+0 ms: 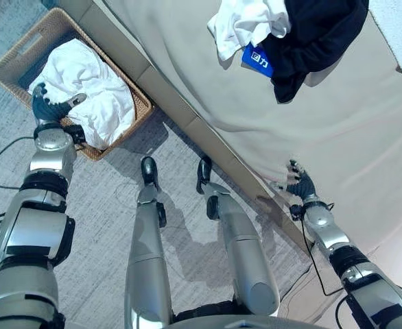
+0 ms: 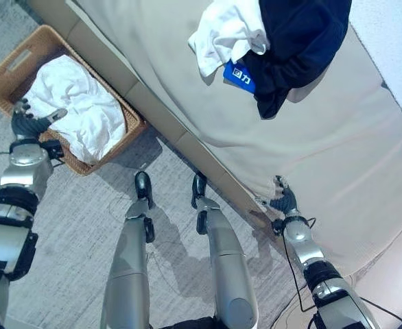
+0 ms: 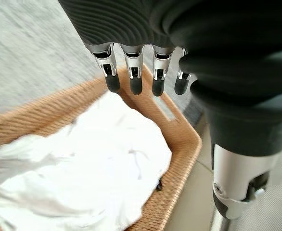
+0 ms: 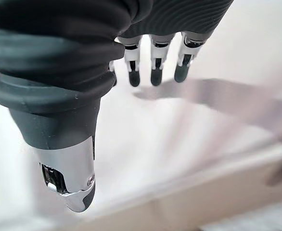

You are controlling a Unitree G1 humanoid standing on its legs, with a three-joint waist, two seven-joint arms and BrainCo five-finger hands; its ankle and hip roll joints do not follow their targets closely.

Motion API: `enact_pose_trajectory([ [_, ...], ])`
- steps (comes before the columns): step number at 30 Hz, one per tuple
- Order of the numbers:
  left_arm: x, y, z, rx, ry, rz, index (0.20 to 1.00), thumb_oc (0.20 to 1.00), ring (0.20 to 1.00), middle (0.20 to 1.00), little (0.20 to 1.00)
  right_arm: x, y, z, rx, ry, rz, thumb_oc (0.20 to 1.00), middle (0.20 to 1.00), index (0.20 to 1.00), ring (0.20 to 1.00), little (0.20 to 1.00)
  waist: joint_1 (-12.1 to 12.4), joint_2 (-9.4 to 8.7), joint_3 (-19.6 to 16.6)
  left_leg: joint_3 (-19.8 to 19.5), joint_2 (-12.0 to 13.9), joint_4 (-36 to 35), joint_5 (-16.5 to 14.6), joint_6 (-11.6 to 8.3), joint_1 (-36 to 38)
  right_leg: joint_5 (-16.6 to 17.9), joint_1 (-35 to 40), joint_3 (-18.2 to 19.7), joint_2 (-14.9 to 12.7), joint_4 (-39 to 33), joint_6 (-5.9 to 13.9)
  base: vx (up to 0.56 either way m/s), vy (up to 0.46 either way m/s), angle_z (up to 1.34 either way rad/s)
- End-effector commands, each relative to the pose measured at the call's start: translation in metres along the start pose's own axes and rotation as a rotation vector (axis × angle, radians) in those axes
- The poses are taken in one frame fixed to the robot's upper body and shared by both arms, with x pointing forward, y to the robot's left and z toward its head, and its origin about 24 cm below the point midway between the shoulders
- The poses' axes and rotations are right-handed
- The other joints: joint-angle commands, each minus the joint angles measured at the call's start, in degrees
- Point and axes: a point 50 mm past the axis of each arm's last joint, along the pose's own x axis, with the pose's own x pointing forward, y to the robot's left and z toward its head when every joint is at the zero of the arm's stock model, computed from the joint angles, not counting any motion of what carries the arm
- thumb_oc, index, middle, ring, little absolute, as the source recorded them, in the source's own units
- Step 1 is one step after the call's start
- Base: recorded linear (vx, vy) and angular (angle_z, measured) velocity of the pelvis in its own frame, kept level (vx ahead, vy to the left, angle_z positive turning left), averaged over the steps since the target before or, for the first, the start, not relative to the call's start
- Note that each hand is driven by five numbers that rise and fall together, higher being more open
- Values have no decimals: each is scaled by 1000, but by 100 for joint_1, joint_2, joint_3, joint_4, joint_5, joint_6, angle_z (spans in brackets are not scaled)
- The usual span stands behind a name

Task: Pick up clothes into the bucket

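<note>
A woven basket stands on the floor at the upper left, with a crumpled white cloth lying in it. My left hand hovers over the basket's near rim, fingers straight and holding nothing; the white cloth lies below them. On the beige bed, a white garment and a dark navy garment lie heaped together, a blue piece between them. My right hand is open just above the bed's near edge, far from that heap, its fingers over bare sheet.
The beige bed fills the upper right, and its side edge runs diagonally from the top left to the lower right. Grey carpet lies under the basket and along the bed's side.
</note>
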Motion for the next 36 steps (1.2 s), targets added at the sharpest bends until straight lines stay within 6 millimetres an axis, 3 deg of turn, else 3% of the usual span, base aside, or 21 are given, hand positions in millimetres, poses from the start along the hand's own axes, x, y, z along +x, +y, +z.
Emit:
enact_pose_trajectory([
  [1, -7, -2, -21, -39, 56, 36, 1000, 1000, 1000, 1000, 1000, 3, -46, 35, 101, -172, -185, 1000, 1000, 1000, 1000, 1000, 97, 274, -89, -31, -23, 395, -698, 12, 399, 128, 343, 167, -236, -386, 536, -82, 27, 4],
  [2, -17, -2, -46, 23, 101, 45, 1000, 1000, 1000, 1000, 1000, 2, -54, 61, 140, -296, -226, 1000, 1000, 1000, 1000, 1000, 121, 313, -89, 40, -58, 241, -475, 26, 454, 282, 352, 140, -291, -453, 492, 3, 5, 7],
  [3, -18, -2, -47, 24, 102, 44, 1000, 1000, 1000, 1000, 1000, 2, -54, 61, 138, -294, -225, 1000, 1000, 1000, 1000, 1000, 119, 316, -89, 42, -59, 230, -472, 26, 470, 283, 365, 141, -292, -458, 493, -76, 15, 10],
  [5, -38, -7, -86, 160, 158, 50, 1000, 1000, 1000, 1000, 1000, -3, -67, 97, 155, -465, -290, 1000, 1000, 1000, 1000, 1000, 176, 358, -89, 70, -69, 77, -443, 23, 740, 271, 565, 173, -312, -478, 487, 8, 4, 5],
  [6, -48, -12, -99, 195, 169, 33, 1000, 1000, 1000, 1000, 1000, -6, -70, 104, 142, -506, -311, 1000, 1000, 1000, 1000, 1000, 198, 387, -89, 86, -84, 2, -428, 24, 852, 270, 657, 178, -325, -504, 489, 9, 1, -3],
  [8, -49, -12, -100, 196, 171, 32, 1000, 1000, 1000, 1000, 1000, -6, -70, 104, 140, -504, -311, 1000, 1000, 1000, 1000, 1000, 196, 390, -89, 86, -85, -13, -424, 25, 874, 272, 676, 178, -325, -513, 490, 9, 0, -7],
  [9, -70, -25, -118, 244, 147, -17, 1000, 1000, 1000, 1000, 1000, -12, -76, 117, 107, -578, -350, 1000, 1000, 1000, 1000, 1000, 255, 456, -89, 95, -106, -183, -380, 21, 1105, 268, 863, 185, -340, -565, 494, 24, -10, -4],
  [12, -116, -52, -143, 121, 145, -159, 1000, 1000, 1000, 1000, 1000, -17, -95, 138, -17, -675, -477, 1000, 1000, 1000, 1000, 1000, 434, 642, -89, 27, -184, -576, -257, 39, 1589, 199, 1227, 146, -371, -583, 496, 44, -56, 6],
  [18, -154, -76, -158, 274, 51, -363, 1000, 1000, 1000, 1000, 1000, -5, -97, 166, -218, -749, -557, 1000, 1000, 1000, 1000, 1000, 692, 847, -142, -25, -257, -957, -171, 50, 2161, 73, 1584, 128, -437, -502, 509, 40, -40, 10],
  [19, -167, -87, -161, 311, 21, -458, 1000, 1000, 1000, 1000, 1000, 3, -97, 182, -280, -767, -570, 1000, 1000, 1000, 1000, 1000, 781, 938, -209, -63, -285, -1059, -132, 40, 2257, 25, 1641, 101, -464, -453, 512, 37, -59, 7],
  [22, -181, -98, -168, 319, 34, -558, 1000, 1000, 1000, 1000, 1000, 18, -97, 192, -333, -735, -551, 1000, 1000, 1000, 1000, 1000, 835, 1039, -259, -113, -316, -1164, -76, 29, 2358, -30, 1706, 46, -496, -400, 510, 34, -57, 15],
  [23, -198, -110, -170, 311, 29, -667, 1000, 1000, 1000, 1000, 1000, 31, -100, 204, -342, -699, -550, 1000, 1000, 1000, 1000, 1000, 915, 1143, -312, -166, -343, -1297, -19, 16, 2438, -79, 1708, 17, -531, -312, 509, 16, -22, 9],
  [24, -198, -110, -170, 308, 29, -665, 1000, 1000, 1000, 1000, 1000, 32, -100, 205, -342, -701, -549, 1000, 1000, 1000, 1000, 1000, 900, 1148, -305, -169, -345, -1303, -15, 16, 2442, -81, 1709, 14, -533, -310, 510, 30, -24, 12],
  [26, -207, -119, -171, 330, 8, -747, 1000, 1000, 1000, 1000, 1000, 39, -108, 216, -447, -683, -568, 1000, 1000, 1000, 1000, 1000, 917, 1219, -354, -220, -362, -1434, 46, -6, 2503, -133, 1680, -14, -566, -236, 494, 19, -11, 18],
  [27, -218, -125, -174, 338, 13, -806, 1000, 1000, 1000, 1000, 1000, 47, -127, 220, -547, -612, -617, 1000, 1000, 1000, 1000, 1000, 963, 1289, -402, -292, -373, -1573, 141, -35, 2516, -167, 1656, -82, -611, -203, 475, 11, -17, 24],
  [29, -222, -126, -177, 319, 41, -811, 1000, 1000, 1000, 1000, 1000, 50, -134, 226, -582, -588, -641, 1000, 1000, 1000, 1000, 1000, 958, 1330, -417, -340, -369, -1666, 205, -45, 2534, -167, 1643, -119, -624, -197, 463, 13, -39, 30],
  [31, -228, -132, -177, 267, 82, -818, 1000, 1000, 1000, 1000, 1000, 53, -156, 239, -659, -523, -715, 1000, 1000, 1000, 1000, 1000, 1001, 1407, -451, -419, -340, -1897, 350, -73, 2527, -168, 1595, -200, -648, -214, 439, 15, -63, 24],
  [36, -235, -139, -179, 220, 130, -847, 1000, 1000, 1000, 1000, 1000, 49, -186, 252, -616, -456, -801, 1000, 1000, 1000, 1000, 1000, 984, 1554, -443, -503, -330, -2144, 518, -112, 2510, -183, 1478, -267, -669, -198, 412, 9, -27, 14],
])
